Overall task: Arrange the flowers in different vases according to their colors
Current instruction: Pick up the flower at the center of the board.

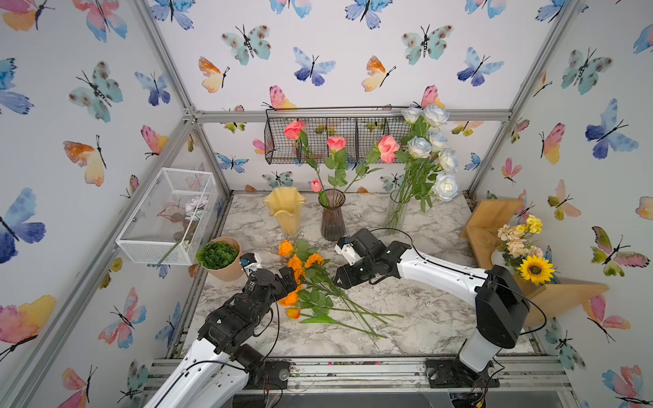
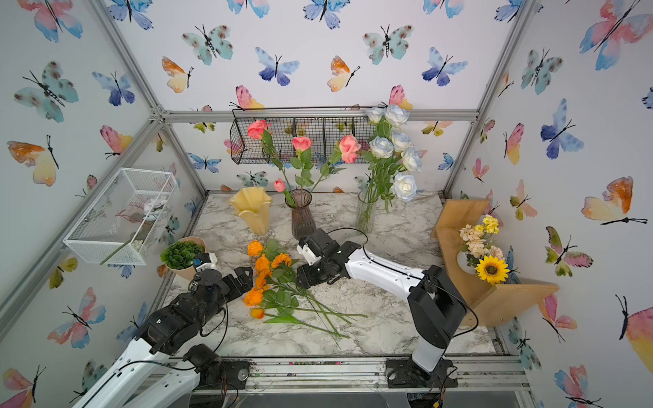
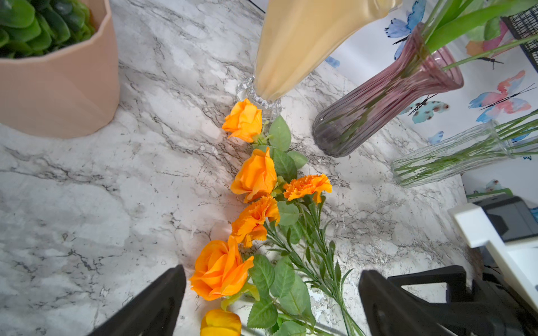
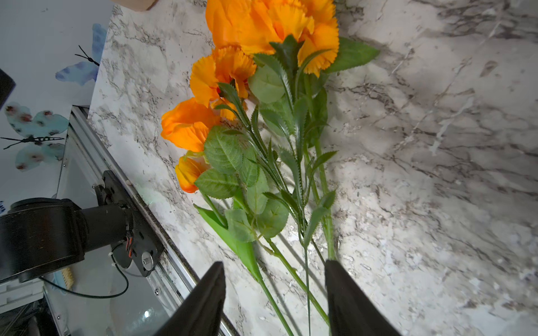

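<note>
Glossy marble-patterned table [image 1: 424, 311], ribbed purple glass vase [image 1: 332, 220], matt wooden shelf [image 1: 565, 296].

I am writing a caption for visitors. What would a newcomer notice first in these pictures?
The orange flowers lie in a loose bunch on the marble table. Behind them, pink roses stand in the purple vase and white-blue roses in the clear vase, while the yellow vase stands empty.

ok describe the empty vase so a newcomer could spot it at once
Three vases stand in a row at the back of the marble tabletop. The creamy yellow vase is the end one nearest the tan succulent pot, behind the orange flowers lying flat. Unlike the purple glass vase and clear glass vase, it is opaque, ruffle-rimmed and empty.
</note>
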